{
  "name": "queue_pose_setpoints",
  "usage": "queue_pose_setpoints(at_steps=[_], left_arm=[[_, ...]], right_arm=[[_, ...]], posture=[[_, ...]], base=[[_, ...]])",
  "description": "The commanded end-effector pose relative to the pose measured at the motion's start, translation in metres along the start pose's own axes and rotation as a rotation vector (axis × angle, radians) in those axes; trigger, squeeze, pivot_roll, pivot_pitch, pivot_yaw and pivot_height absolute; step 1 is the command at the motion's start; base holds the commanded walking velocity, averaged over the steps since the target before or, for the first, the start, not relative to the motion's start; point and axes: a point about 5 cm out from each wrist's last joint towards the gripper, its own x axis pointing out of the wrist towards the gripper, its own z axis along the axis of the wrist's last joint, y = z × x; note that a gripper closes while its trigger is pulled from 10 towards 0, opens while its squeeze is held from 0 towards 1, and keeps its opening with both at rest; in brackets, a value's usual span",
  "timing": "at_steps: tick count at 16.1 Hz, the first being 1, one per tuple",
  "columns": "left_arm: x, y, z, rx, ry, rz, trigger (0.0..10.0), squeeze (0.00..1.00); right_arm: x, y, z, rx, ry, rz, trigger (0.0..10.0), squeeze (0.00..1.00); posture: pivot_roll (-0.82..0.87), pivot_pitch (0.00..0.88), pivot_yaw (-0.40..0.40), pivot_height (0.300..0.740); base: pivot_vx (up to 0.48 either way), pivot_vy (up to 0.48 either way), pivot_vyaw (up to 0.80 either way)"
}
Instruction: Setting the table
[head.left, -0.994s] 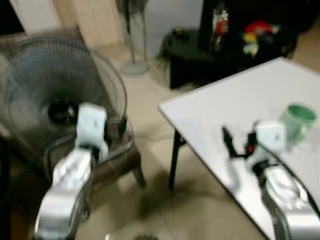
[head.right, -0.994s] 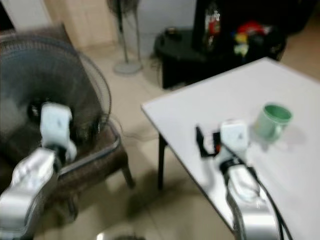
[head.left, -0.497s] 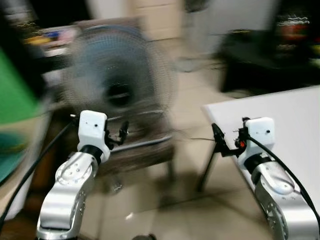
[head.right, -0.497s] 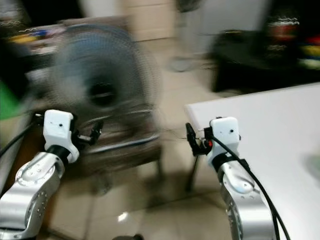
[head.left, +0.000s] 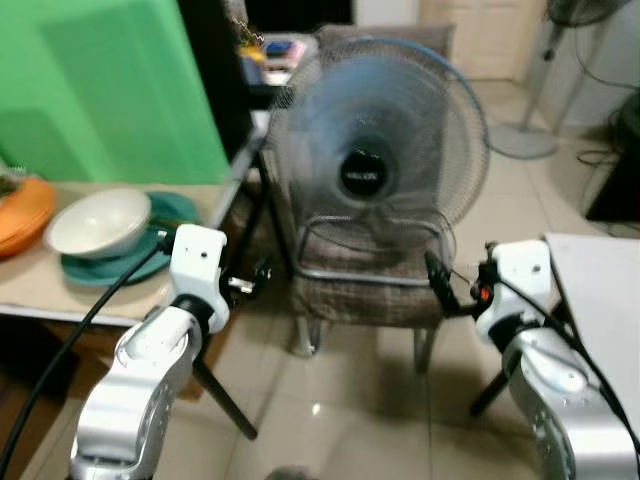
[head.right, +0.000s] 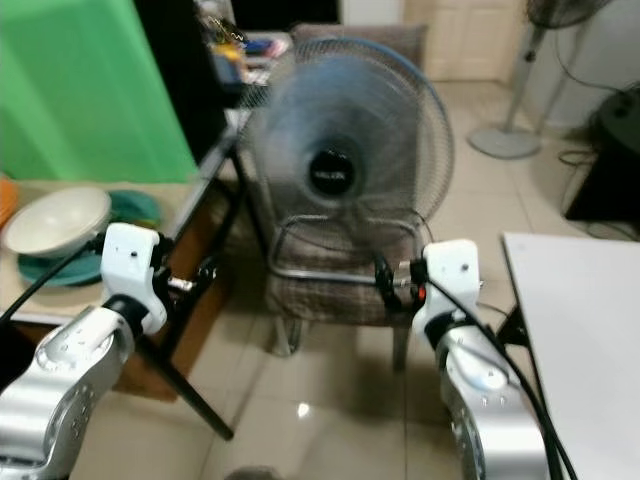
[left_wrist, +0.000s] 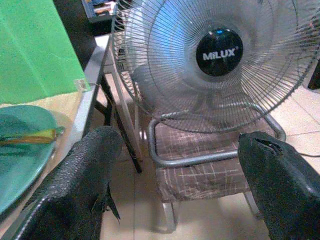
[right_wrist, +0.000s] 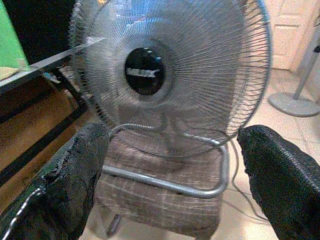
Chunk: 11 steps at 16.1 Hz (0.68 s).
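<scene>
A white bowl (head.left: 100, 220) rests on a teal plate (head.left: 175, 210) on a wooden side table (head.left: 60, 295) at my left, with an orange bowl (head.left: 20, 215) beside it at the edge of view. My left gripper (head.left: 250, 275) hangs open and empty just right of that table's edge; the left wrist view catches the teal plate (left_wrist: 20, 145) beside its fingers (left_wrist: 85, 180). My right gripper (head.left: 440, 285) is open and empty too, held in front of the chair. A corner of the white table (head.left: 600, 290) lies at my right.
A large blue-grey fan (head.left: 375, 140) sits on a plaid chair (head.left: 365, 295) straight ahead. A green screen (head.left: 110, 90) stands behind the side table. A pedestal fan's base (head.left: 525, 140) is far right. Tiled floor lies between the two tables.
The camera has swung left: the white table slid to the right edge, its green cup left the view, and the side table with dishes appeared. Both arms moved and turned a little.
</scene>
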Motion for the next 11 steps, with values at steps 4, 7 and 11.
queue_pose_setpoints(at_steps=[4,7,11], left_arm=[[0.002,0.011,0.006,0.036,-0.06,0.091,10.0,0.0],[-0.003,0.009,0.01,0.007,-0.096,0.079,10.0,0.0],[-0.005,0.009,0.01,0.017,-0.109,0.089,10.0,0.0]], right_arm=[[0.001,0.005,0.006,0.017,-0.029,0.001,10.0,1.0],[0.004,0.009,0.011,0.032,-0.055,0.024,10.0,1.0],[0.007,0.013,0.013,0.056,-0.06,0.051,10.0,1.0]], posture=[[0.09,0.0,0.083,0.74],[0.1,0.0,0.076,0.74],[0.1,0.0,0.067,0.74]], base=[[0.0,0.0,0.8],[0.0,0.0,0.8],[0.0,0.0,0.8]])
